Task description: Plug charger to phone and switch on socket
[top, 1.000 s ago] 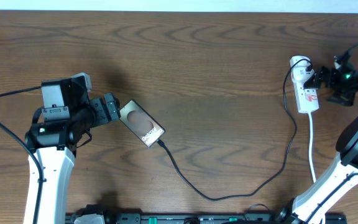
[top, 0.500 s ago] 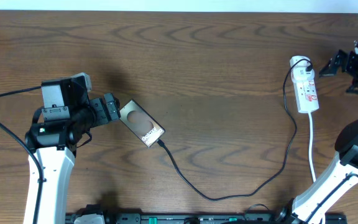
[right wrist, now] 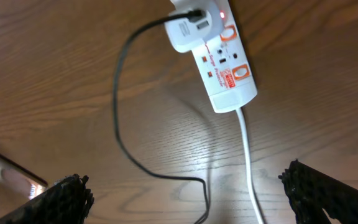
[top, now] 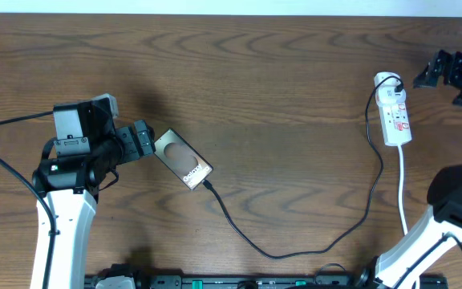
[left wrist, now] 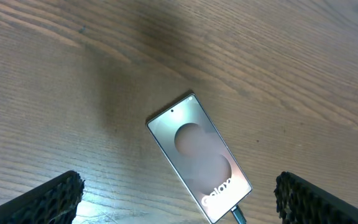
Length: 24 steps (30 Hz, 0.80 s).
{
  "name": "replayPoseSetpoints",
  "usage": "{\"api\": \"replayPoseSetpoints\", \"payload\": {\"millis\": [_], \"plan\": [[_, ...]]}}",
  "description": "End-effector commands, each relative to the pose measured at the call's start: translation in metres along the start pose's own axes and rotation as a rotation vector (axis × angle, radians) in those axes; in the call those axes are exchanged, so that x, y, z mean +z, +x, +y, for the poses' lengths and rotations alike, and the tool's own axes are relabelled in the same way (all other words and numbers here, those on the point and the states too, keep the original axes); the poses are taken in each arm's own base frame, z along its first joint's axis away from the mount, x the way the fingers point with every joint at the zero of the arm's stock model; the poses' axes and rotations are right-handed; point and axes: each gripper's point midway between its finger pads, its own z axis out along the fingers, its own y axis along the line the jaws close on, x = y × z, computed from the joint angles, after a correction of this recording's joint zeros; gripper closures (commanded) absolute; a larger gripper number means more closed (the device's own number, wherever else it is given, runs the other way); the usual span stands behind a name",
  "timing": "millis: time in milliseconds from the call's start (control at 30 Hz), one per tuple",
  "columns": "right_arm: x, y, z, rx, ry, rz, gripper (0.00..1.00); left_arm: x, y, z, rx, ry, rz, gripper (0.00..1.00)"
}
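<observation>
Overhead: left gripper (top: pixel 149 141) wide open, empty, tips just beside phone (top: pixel 183 160). Charger (top: pixel 295 249) runs from phone to socket (top: pixel 396 120). Right gripper (top: pixel 422 79) open, empty, near socket, not touching.
Left wrist: phone ahead btwn spread fingers, charger tip in its end.
Right wrist: socket ahead, red light on.

Broad bare wood of the table (top: pixel 279 72) lies open between the phone (top: pixel 182 160) and the socket (top: pixel 395 116). Nearer the front edge, the charger (top: pixel 295 250) cable loops across the middle. The white cord (top: pixel 403 189) trails beside it, so both bar a low sweep there.
</observation>
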Motion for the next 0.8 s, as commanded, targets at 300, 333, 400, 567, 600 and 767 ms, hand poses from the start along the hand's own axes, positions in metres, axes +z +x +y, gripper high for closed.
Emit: {"api": "replayPoseSetpoints", "payload": {"millis": [300, 333, 400, 567, 600, 767], "plan": [[-0.054, 0.015, 0.039, -0.171, 0.110, -0.135, 0.01, -0.001, -0.001, 0.000, 0.013, -0.004, -0.006, 0.01], [-0.053, 0.015, 0.040, -0.174, 0.109, -0.134, 0.01, -0.001, -0.001, 0.000, 0.013, -0.004, -0.006, 0.01], [-0.053, 0.015, 0.040, -0.175, 0.109, -0.134, 0.01, -0.001, -0.001, 0.000, 0.013, -0.004, -0.006, 0.01], [-0.052, 0.015, 0.041, -0.175, 0.106, -0.135, 0.01, -0.001, -0.001, 0.000, 0.013, -0.004, -0.006, 0.01], [-0.052, 0.015, 0.041, -0.175, 0.105, -0.134, 0.01, -0.001, -0.001, 0.000, 0.013, -0.004, -0.006, 0.01], [-0.052, 0.015, 0.041, -0.175, 0.105, -0.134, 0.01, -0.001, -0.001, 0.000, 0.013, -0.004, -0.006, 0.01]]}}
